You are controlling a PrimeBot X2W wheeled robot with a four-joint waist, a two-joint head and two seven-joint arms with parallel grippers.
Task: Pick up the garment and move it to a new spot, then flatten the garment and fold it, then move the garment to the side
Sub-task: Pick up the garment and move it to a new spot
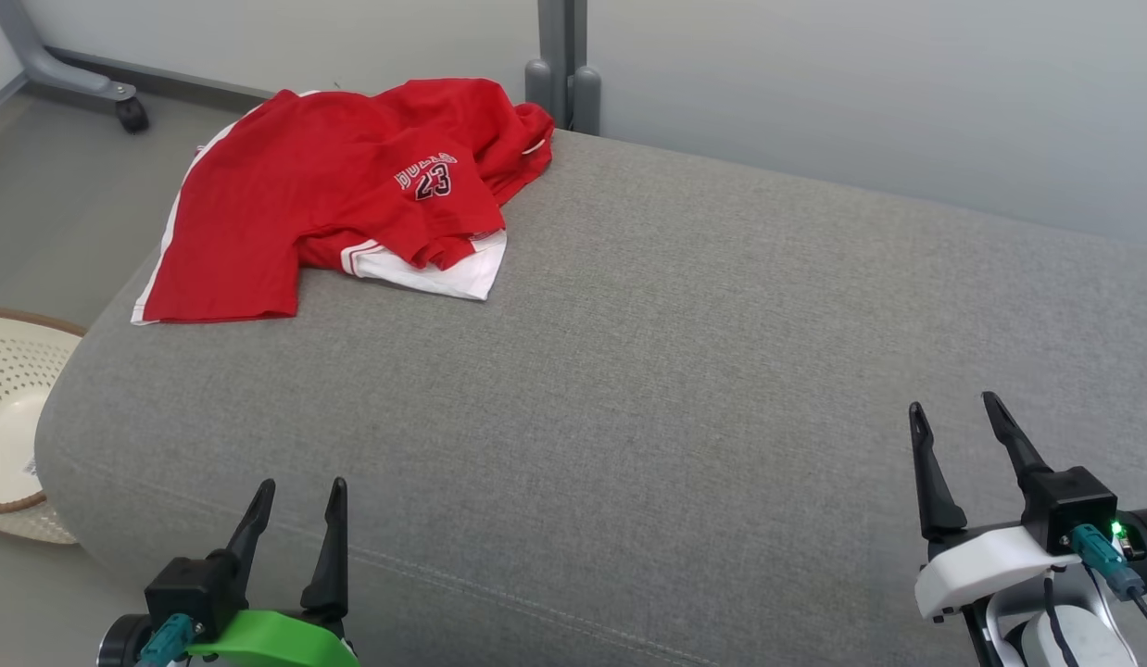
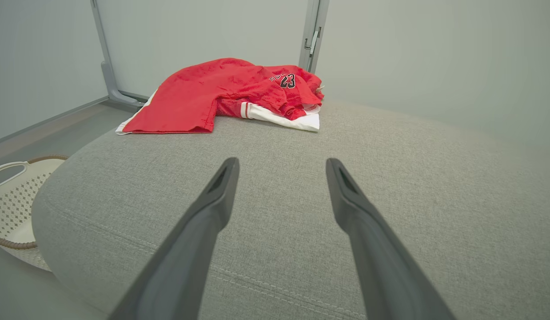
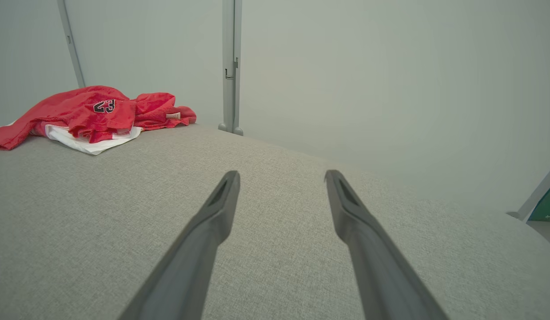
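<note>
The garment [image 1: 333, 195] is a red sports piece with white trim and the number 23, lying crumpled at the far left corner of the grey cushioned surface [image 1: 675, 371]. It also lies far ahead in the left wrist view [image 2: 226, 95] and at the upper left of the right wrist view [image 3: 88, 113]. My left gripper [image 1: 300, 491] hovers open at the near left edge, nothing between its fingers. At the near right, my right gripper [image 1: 951, 408] is open too and holds nothing. Both are well short of the garment.
A pale perforated basket [image 1: 8, 417] sits on the floor to the left of the surface, also seen in the left wrist view [image 2: 13, 200]. A grey post [image 1: 560, 65] and a wheeled frame leg [image 1: 73, 79] stand behind by the wall.
</note>
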